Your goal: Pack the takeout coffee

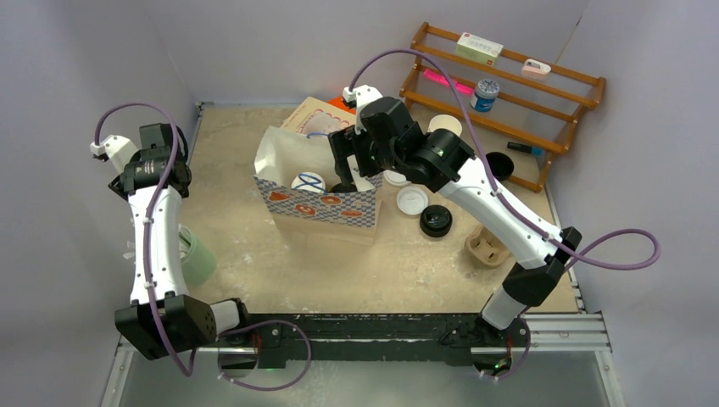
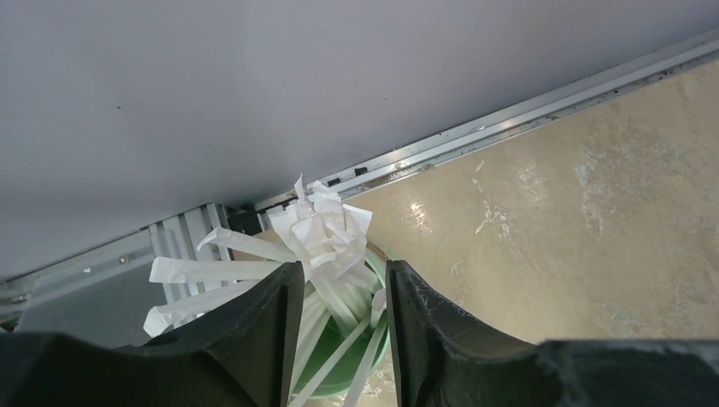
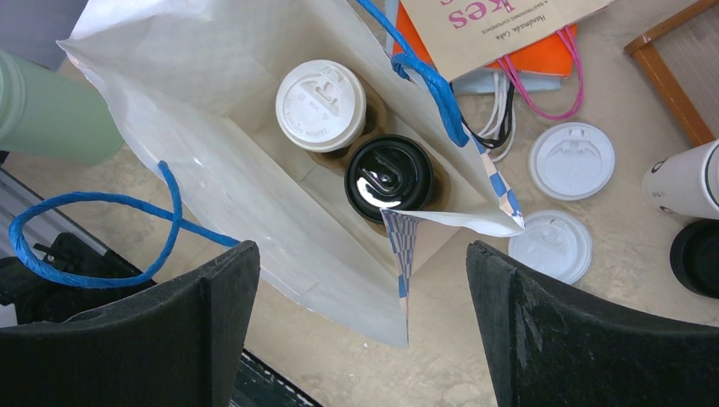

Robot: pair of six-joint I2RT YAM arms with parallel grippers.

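A white paper bag [image 3: 212, 161] with a blue checked outside [image 1: 322, 203] stands open in the middle of the table. Inside it, in a brown carrier, stand a cup with a white lid [image 3: 320, 105] and a black cup with a black lid [image 3: 389, 173], side by side; both also show in the top view, the white lid [image 1: 308, 181] and the black lid [image 1: 343, 187]. My right gripper [image 3: 363, 280] is open and empty, above the bag's right side [image 1: 352, 161]. My left gripper [image 2: 339, 339] is slightly open and empty, far left, above a green cup.
A green cup [image 2: 339, 373] of white paper-wrapped straws stands by the left rail [image 1: 197, 257]. Two loose white lids [image 3: 571, 160] [image 3: 549, 246], a loose black lid, a brown carrier [image 1: 486, 248] and a wooden rack [image 1: 509, 85] are to the right. Flat bags [image 1: 314, 114] lie behind.
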